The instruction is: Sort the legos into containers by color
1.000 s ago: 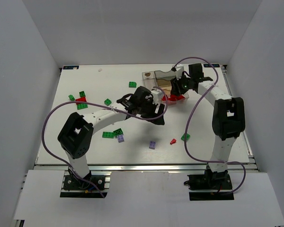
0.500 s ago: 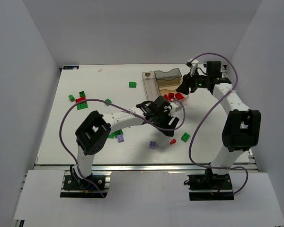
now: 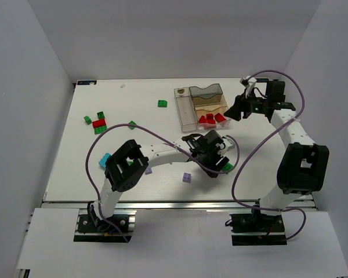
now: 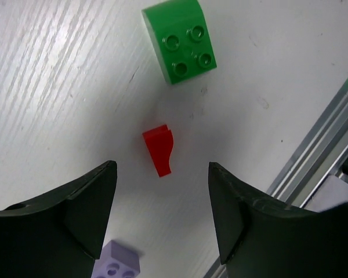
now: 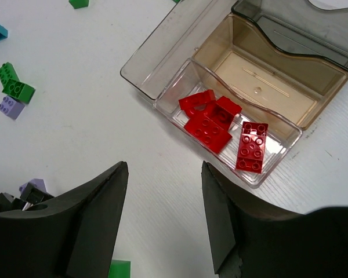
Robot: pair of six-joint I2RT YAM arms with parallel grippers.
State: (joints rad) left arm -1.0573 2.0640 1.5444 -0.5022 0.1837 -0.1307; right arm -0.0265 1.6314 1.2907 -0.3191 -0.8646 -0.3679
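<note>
The clear containers (image 3: 185, 110) stand at the back centre. Several red legos (image 3: 211, 119) lie in the near short compartment, also shown in the right wrist view (image 5: 211, 124). My left gripper (image 3: 213, 157) is open and empty, low over a small red piece (image 4: 158, 150) that lies on the table between its fingers. A green lego (image 4: 184, 41) lies just beyond it and a lilac one (image 4: 117, 266) just behind. My right gripper (image 3: 239, 110) is open and empty, just right of the containers (image 5: 162, 104). It shows in its own view (image 5: 162, 179) too.
Loose legos lie about the table: a green one (image 3: 162, 103) at the back, a green and red cluster (image 3: 98, 123) at the left, a teal one (image 3: 105, 159), lilac ones (image 3: 187, 177) near the front, and a green one (image 3: 227, 167) beside my left gripper. The table's metal edge rail (image 4: 313, 150) runs close by.
My left gripper has swung right and toward the front, over the small red piece. My right gripper has drawn back to the right, off the containers, leaving the red legos in view.
</note>
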